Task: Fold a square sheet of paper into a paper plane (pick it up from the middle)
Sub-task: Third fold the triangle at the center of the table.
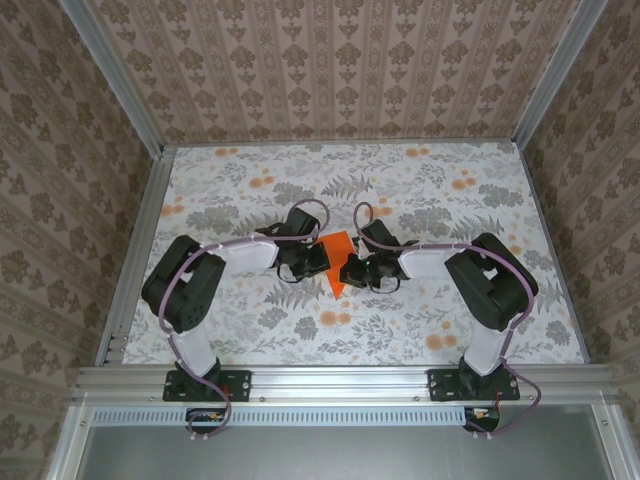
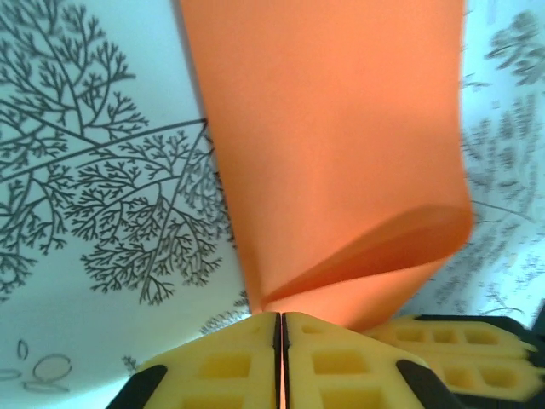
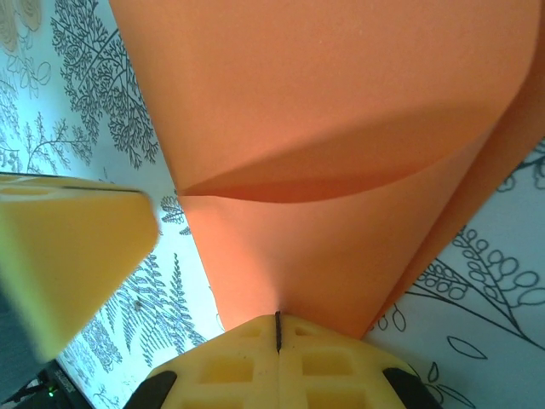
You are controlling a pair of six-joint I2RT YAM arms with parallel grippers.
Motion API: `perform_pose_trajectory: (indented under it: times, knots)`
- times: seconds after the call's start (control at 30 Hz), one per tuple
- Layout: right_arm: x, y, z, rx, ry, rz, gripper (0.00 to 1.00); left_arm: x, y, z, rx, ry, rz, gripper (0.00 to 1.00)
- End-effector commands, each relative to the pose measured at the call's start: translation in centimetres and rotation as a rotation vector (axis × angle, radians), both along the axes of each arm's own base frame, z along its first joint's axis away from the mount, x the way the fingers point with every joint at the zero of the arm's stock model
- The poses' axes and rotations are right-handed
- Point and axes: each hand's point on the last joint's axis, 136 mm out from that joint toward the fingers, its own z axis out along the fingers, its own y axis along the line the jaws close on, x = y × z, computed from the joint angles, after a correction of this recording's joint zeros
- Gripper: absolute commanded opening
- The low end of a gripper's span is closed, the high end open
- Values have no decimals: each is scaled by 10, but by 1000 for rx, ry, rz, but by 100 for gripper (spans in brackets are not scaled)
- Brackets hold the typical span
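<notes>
**Top external view: the right hand pinches the orange sheet at mid-bench**

Top external shows the two arms bent inward so that their wrists meet near the middle of the flowered bench (image 1: 250,180). The square sheet of paper (image 1: 338,248) sits between them, bright orange, creased smaller and tapering to a point toward the near edge. The left hand (image 1: 322,262) reaches it from the left and the right hand (image 1: 350,270) from the right, and the two hands are very close to each other.

From the left wrist, the left hand's yellow pads (image 2: 230,366) stand together with only a thin orange sliver in the slit between them, so this hand is slightly open at the sheet's edge. The paper rises away from the fingertips in a broad panel, and its lower right part curls over in a soft, unpressed roll. The right hand's yellow pads (image 2: 451,341) lie just beside it at the lower right.

From the right wrist, the right hand's pads (image 3: 324,366) are pressed flat together, leaving only a dark hairline. The sheet's edge meets that line and the paper fans upward from it, with a shadowed flap folded across. A blurred yellow finger (image 3: 68,247) of the left hand sits close by on the left, over the fern-printed bench cover.
</notes>
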Motion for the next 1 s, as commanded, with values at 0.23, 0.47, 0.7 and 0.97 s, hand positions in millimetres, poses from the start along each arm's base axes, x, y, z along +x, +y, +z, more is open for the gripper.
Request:
perform_pose_trajectory:
  times: [0.23,0.47,0.7,0.97]
  knots:
    - [3,-1,-10,-17,47,-155,4,-32,15,22,-26,-82,36,16]
    - [5,2,-11,-1,64,-184,3,-48,2,20,-100,-95,33,12]
    - [5,3,-12,5,65,-183,3,-50,-19,11,-125,-79,-11,5]
    - [4,4,-11,16,66,-181,3,-46,-23,-5,-100,-47,1,2]
